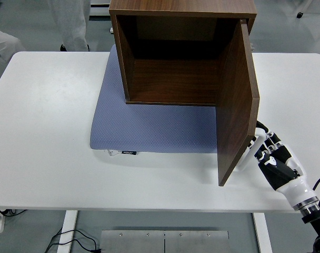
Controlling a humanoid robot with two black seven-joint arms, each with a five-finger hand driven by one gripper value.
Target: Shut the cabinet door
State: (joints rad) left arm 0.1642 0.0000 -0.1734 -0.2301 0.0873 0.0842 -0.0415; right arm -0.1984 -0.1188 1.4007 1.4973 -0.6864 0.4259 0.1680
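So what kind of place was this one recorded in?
Most likely a robotics lab or test room rather than a home. A bare wooden cabinet sits staged on a blue mat on a plain white table, and a person in white clothing stands on the grey floor behind.
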